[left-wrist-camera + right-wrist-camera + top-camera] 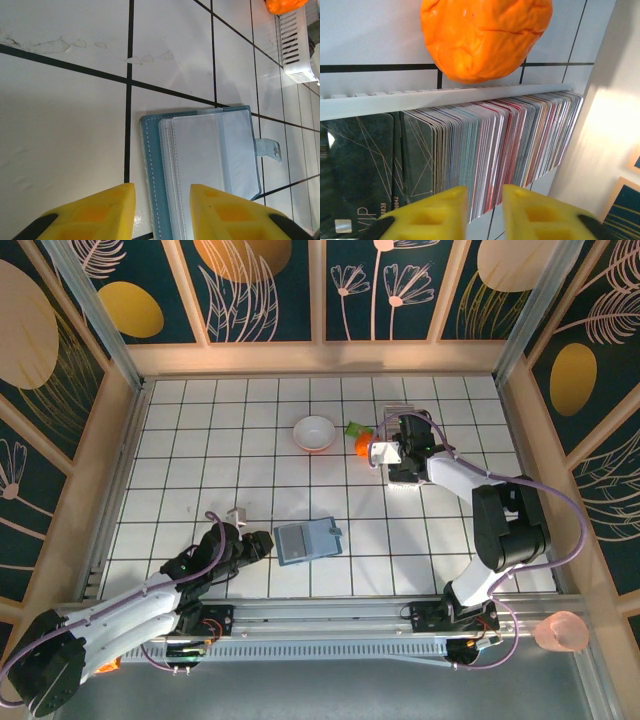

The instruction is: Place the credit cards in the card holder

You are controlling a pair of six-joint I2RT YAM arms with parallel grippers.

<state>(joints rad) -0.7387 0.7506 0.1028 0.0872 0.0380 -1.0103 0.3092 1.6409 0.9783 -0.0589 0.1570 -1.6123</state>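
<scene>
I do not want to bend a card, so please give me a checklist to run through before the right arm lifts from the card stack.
1. The card holder lies open, pockets up: ok.
2. The left gripper is over the holder's near edge, jaws apart: ok.
3. The right gripper stands astride the credit cards in the white tray: ok.
4. One card alone is between its fingers: cannot tell.
5. The way from tray to holder is free of the white bowl: ok.

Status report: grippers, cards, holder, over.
Left gripper open over card holder, lying open. Right gripper astride credit cards, grip unclear. Orange lump beside them, not blocking.
</scene>
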